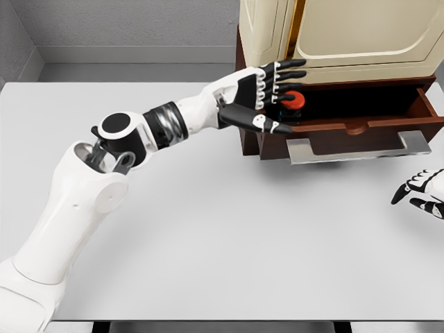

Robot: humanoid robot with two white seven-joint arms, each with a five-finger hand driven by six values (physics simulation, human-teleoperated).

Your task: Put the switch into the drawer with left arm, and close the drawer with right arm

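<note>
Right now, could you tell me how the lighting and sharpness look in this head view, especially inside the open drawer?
Head view: flat, even light with no glare on the table; a soft shadow under the drawer handle; the drawer's interior is dark, so the switch at the left hand shows only partly; the render is slightly soft.

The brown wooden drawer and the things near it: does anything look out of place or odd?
Nothing stands out. The brown wooden drawer stands open under the cream cabinet, and the left hand is open over the red switch in it. The right hand hovers above the white table.
</note>
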